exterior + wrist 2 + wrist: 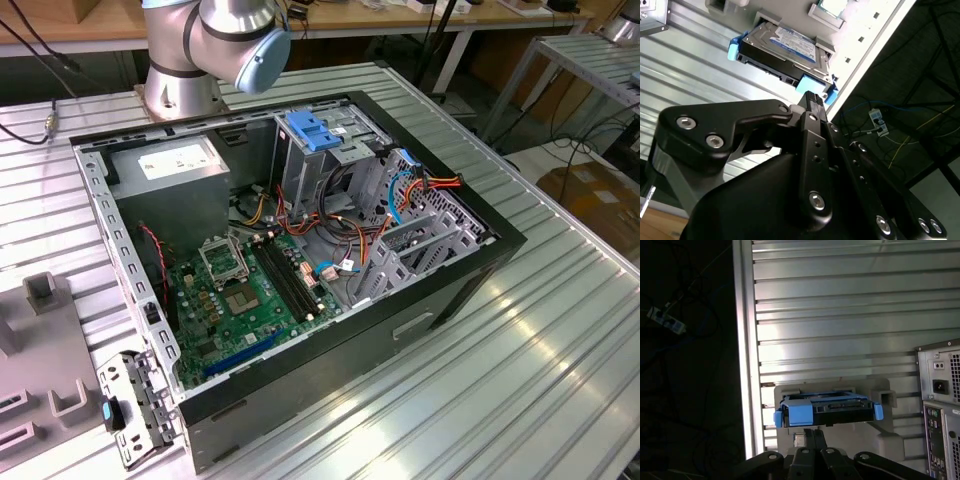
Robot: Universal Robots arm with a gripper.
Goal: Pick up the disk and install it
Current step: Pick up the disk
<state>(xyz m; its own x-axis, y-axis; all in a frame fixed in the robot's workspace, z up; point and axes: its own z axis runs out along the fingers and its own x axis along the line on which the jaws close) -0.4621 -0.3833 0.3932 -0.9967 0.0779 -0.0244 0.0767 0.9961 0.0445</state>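
Note:
The disk [790, 42] [832, 407] is a silver hard drive with a white and blue label and blue side rails. It lies in a grey holder [882, 390] on the ribbed metal table, close to the table's edge. In both wrist views my gripper [812, 97] [815, 435] hovers a short way off the disk's blue end. Its black fingers are pressed together with nothing between them, and they do not touch the disk.
An open computer case [400, 330] lies on the table with its motherboard, cables and grey drive cage [420, 240] exposed. A blue plastic latch [310, 130] sits at its far side. The case's rear panel [940, 390] stands near the holder. The table edge [745, 365] drops to a dark floor with cables.

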